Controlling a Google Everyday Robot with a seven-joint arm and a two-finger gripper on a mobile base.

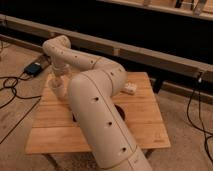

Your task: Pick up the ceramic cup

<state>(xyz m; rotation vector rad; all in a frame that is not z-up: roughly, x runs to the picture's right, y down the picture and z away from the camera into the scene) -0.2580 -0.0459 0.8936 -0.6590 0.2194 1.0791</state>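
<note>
The white, perforated robot arm [100, 120] rises as a thick column from the near edge of the light wooden slatted table [145, 122]. It bends at a bulky elbow above the table's middle. From there a slimmer forearm reaches back and left to a rounded wrist joint above the table's far left corner, where the last link turns straight down. The gripper [57, 84] hangs at the end of that link, low over the table's far left corner and pointing at the boards. Whether it is released or clenched cannot be told.

The small, plain, off-white ceramic cup [56, 93] stands upright on the table's far left corner, right under the gripper. It is so close in colour to the gripper that I cannot tell whether the two touch. It shows no handle.

On the floor left of the table lie looping black cables [11, 86] and a small blue box [34, 68]. On the table, a dark flat shape [75, 118] peeks out at the arm's left side and a dark rounded shape [120, 110] at its right, both largely hidden. A small white block [130, 88] sits near the table's far right edge. Right of the table a thin black cable [190, 107] trails over the floor.
</note>
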